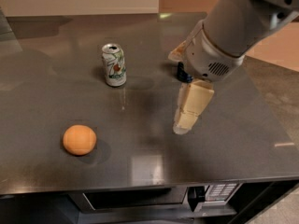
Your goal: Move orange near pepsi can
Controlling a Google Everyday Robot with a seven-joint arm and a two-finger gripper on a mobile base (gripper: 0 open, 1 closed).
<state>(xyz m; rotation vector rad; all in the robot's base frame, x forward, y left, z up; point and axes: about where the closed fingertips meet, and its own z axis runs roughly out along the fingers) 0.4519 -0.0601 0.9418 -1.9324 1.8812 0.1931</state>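
Seemingly at the approach step, the pincer (185,119), wide open, hovers right of the green can (114,65); the orange (79,139) sits front-left of it, ungrasped, so next comes a leftward reach
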